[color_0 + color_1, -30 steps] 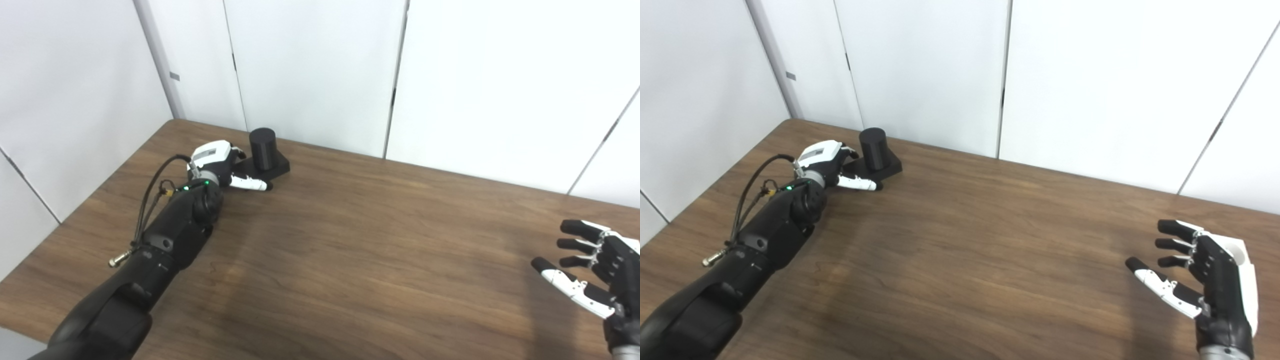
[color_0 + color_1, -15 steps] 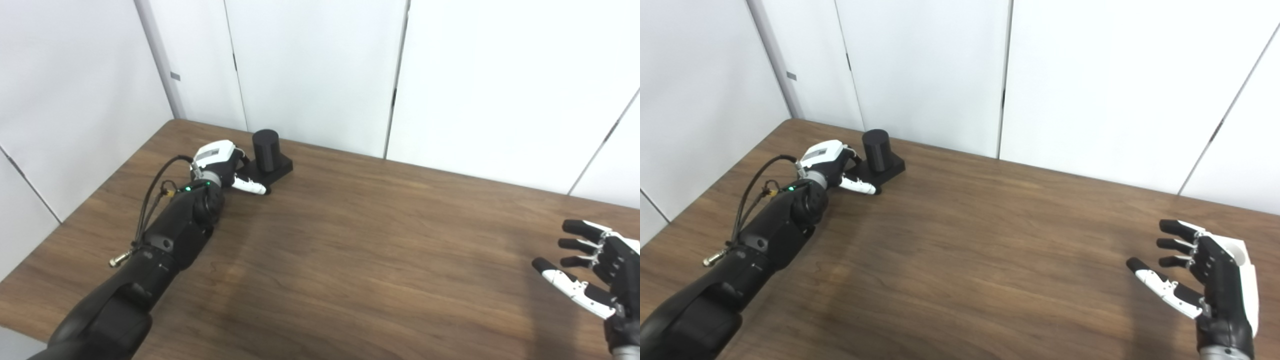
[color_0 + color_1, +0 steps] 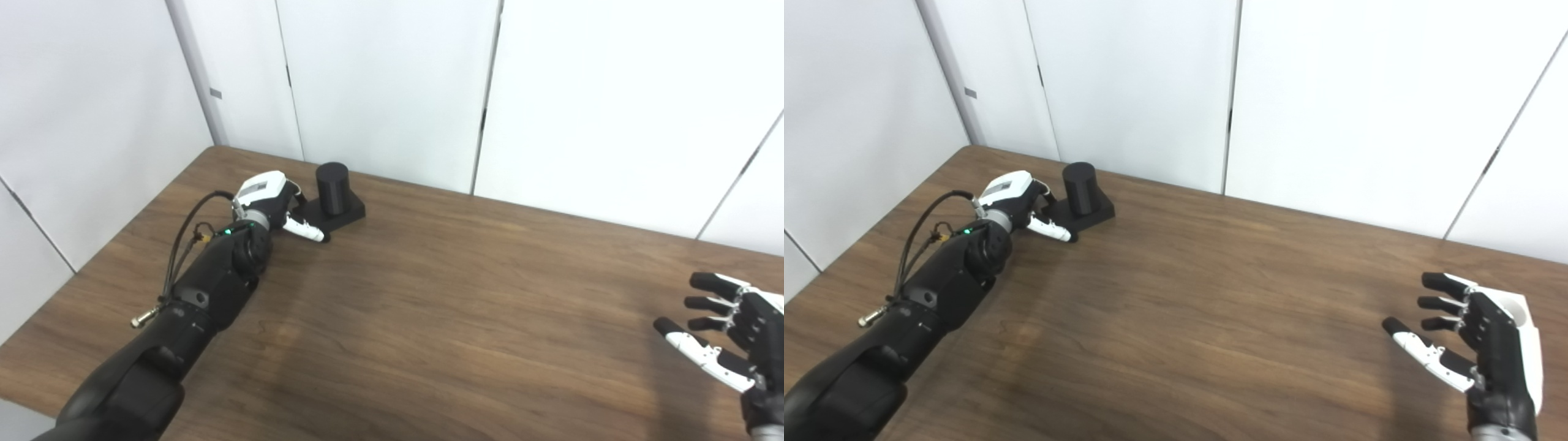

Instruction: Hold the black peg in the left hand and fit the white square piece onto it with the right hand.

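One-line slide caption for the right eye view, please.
Left hand at the black peg's square base; right hand open above the wooden table.

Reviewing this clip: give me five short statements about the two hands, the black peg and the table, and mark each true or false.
1. The black peg stands upright on its flat base. True.
2. The right hand holds a white square piece. False: it is open and holds nothing, and no white piece is in view.
3. The left hand is at the peg's base, near the table's far left corner. True.
4. The peg is lifted clear of the table. False: its base rests on the wood.
5. The two hands are close together. False: they are at opposite ends of the table.
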Action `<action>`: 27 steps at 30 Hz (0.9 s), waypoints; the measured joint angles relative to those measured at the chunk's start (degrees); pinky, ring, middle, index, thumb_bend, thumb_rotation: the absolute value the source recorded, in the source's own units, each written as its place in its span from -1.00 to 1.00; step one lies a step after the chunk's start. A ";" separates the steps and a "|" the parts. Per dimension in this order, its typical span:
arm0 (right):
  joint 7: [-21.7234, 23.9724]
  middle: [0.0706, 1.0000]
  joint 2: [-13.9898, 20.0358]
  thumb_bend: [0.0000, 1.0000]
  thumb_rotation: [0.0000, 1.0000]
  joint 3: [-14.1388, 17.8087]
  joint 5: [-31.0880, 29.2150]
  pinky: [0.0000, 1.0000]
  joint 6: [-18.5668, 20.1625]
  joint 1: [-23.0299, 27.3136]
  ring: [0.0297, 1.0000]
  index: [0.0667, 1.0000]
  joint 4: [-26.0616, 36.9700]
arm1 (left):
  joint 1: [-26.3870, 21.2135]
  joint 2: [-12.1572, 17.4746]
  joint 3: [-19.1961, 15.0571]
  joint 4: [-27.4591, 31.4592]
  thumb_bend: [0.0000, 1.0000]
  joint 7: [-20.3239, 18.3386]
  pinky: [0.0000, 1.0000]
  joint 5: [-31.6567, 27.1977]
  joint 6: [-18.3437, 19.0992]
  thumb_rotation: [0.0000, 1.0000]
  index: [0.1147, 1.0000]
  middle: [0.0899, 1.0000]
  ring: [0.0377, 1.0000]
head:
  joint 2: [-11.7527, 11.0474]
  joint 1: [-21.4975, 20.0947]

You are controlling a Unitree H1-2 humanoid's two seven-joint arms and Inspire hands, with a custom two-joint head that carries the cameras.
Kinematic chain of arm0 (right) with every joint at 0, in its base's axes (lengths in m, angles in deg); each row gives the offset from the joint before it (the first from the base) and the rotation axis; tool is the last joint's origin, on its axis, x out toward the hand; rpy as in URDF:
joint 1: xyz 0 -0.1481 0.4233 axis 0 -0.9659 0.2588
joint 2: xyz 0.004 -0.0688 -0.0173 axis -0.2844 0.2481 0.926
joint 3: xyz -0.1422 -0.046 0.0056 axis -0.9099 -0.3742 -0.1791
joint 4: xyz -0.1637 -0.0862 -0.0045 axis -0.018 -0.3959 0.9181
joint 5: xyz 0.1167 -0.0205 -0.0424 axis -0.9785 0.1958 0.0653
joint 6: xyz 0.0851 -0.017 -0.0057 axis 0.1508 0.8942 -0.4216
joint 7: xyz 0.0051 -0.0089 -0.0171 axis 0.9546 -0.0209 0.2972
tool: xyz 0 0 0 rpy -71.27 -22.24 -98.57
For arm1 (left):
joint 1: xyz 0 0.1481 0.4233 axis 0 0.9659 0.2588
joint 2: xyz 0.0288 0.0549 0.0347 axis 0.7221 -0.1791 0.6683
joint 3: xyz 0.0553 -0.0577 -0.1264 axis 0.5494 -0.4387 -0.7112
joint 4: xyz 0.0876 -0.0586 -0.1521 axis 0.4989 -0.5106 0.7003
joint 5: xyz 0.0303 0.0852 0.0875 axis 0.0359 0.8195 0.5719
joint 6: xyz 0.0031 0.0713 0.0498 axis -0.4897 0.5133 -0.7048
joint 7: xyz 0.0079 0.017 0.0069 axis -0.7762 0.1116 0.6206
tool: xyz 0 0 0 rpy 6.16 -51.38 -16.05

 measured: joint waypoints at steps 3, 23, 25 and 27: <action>0.00 0.39 0.00 0.08 -1.00 0.02 0.14 -0.01 0.04 0.01 0.25 0.27 0.12 | -0.05 0.00 0.02 0.00 0.05 0.01 0.50 -0.33 -0.24 -0.84 -0.15 0.71 0.81 | 0.53 -0.26; 0.00 0.40 0.00 0.11 -1.00 0.10 0.92 -0.03 0.09 0.03 0.23 0.27 0.20 | 0.53 0.58 0.05 1.31 0.05 -1.59 0.59 -2.72 -3.09 -0.88 -0.17 0.72 0.90 | 1.14 -0.35; 0.00 0.40 0.00 0.11 -1.00 0.10 0.92 -0.02 0.09 0.03 0.24 0.26 0.20 | 0.59 0.65 0.15 1.39 0.05 -1.94 0.59 -2.95 -4.04 -0.89 -0.17 0.72 0.88 | 1.14 -0.35; 0.00 0.40 0.00 0.10 -1.00 0.10 0.92 -0.03 0.09 0.03 0.24 0.25 0.20 | 0.75 0.65 0.39 1.84 0.05 -2.13 0.55 -3.14 -4.70 -0.89 -0.17 0.71 0.85 | 1.32 -0.44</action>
